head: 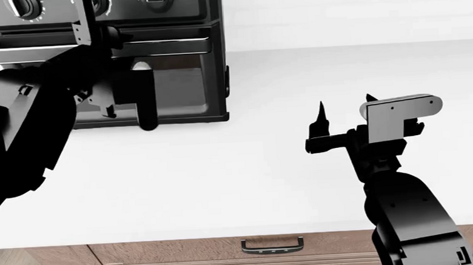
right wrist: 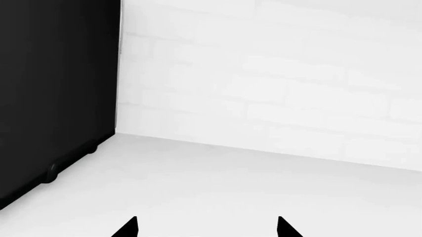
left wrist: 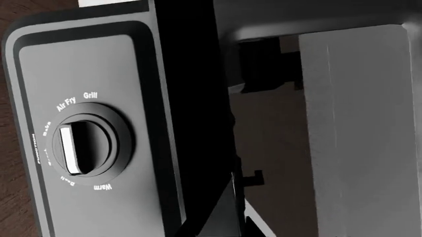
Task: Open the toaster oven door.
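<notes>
The black toaster oven [head: 183,9] stands at the back left of the white counter; its side also shows in the right wrist view [right wrist: 53,89]. The toaster oven door [head: 175,46] is tilted ajar, with its silver bar handle along the top edge and the dark interior showing below. My left gripper [head: 83,22] reaches up over the door's top edge in front of the knob panel. In the left wrist view its fingertips [left wrist: 257,224] lie close together in the gap between the knob panel [left wrist: 79,148] and the grey door [left wrist: 362,138]. My right gripper [head: 346,107] is open and empty over the counter.
The white counter [head: 222,169] runs to a white brick wall [right wrist: 277,98] behind. Wooden drawers with a small metal handle [head: 273,245] sit under the counter's front edge. My left forearm covers the oven's lower left part.
</notes>
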Robot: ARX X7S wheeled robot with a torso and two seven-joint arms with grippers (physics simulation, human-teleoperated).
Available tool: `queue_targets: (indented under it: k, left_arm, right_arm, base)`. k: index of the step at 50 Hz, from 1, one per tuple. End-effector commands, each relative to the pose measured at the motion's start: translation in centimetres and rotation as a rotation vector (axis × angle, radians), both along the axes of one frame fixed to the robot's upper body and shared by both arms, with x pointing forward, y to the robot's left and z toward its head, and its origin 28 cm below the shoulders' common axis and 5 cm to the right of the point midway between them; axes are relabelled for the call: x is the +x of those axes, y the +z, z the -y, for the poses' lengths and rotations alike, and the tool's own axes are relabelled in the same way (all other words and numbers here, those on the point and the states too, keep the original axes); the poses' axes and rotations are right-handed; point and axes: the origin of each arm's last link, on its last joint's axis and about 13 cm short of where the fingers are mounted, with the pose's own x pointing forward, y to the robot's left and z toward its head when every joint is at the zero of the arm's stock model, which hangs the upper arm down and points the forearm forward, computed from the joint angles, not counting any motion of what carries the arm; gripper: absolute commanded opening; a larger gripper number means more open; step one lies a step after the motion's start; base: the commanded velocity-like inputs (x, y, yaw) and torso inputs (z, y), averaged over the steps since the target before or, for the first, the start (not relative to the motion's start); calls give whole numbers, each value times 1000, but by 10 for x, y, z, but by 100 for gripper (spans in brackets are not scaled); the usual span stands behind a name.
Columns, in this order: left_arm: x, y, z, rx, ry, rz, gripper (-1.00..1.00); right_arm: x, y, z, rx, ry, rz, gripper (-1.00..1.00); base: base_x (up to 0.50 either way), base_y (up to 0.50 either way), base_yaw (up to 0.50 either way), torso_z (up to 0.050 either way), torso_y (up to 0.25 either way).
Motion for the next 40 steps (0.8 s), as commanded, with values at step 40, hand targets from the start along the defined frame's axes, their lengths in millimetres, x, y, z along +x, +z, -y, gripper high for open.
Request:
queue_targets:
  k: [40]
  left_arm:
    - [-114,-57,-16,-55,-82,-81,-100]
  right_arm:
    - [-2,4,0,-1,10,20,100]
  base:
    - [0,0,-1,0,1]
